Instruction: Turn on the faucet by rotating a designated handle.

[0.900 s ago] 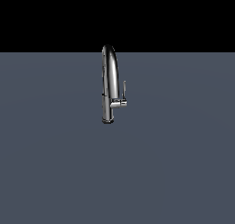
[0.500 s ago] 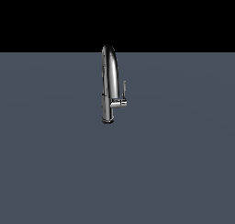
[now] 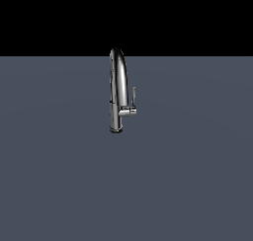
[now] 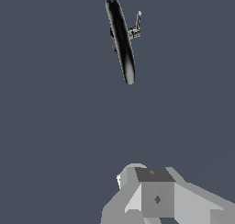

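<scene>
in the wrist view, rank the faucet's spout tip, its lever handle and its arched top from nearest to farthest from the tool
1. The downturned spout tip of the tall shiny chrome gooseneck faucet is nearest, at the end pointing toward the grey tool.
2. The small thin chrome lever handle comes next, beside the tube on its short stub.
3. The arched top is farthest, at the tube's far end.

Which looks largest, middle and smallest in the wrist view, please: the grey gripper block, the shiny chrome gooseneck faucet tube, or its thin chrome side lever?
1. Grey gripper: largest in the picture, though it sits closest to the camera, so this is partly nearness.
2. Chrome faucet tube: long and slim.
3. Thin chrome lever handle: clearly smallest.
</scene>
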{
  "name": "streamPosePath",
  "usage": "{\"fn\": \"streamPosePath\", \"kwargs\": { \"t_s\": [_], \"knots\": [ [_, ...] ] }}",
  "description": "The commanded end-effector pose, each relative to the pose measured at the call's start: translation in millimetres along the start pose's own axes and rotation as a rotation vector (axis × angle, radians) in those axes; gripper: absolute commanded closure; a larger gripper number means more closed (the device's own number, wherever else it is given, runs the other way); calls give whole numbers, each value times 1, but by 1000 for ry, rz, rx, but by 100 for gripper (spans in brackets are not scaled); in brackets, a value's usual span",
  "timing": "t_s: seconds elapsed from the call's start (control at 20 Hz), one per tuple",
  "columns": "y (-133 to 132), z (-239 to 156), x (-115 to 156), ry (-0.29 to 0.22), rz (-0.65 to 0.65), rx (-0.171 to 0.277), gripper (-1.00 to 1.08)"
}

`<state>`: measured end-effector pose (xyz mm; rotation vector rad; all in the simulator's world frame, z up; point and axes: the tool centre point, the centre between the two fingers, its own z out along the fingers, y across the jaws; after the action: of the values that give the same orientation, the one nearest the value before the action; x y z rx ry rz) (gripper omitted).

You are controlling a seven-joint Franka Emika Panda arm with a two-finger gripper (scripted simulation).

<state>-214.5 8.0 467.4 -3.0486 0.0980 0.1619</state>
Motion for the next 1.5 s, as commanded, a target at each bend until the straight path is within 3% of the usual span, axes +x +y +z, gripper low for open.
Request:
{"fn": "streamPosePath", "kwargs": {
  "t_s": [0.0,1.45],
  "knots": [
    [-2,1,11,-28,23,22,108],
    [-1,48,172,-449,372,373,108]
  ]
}}
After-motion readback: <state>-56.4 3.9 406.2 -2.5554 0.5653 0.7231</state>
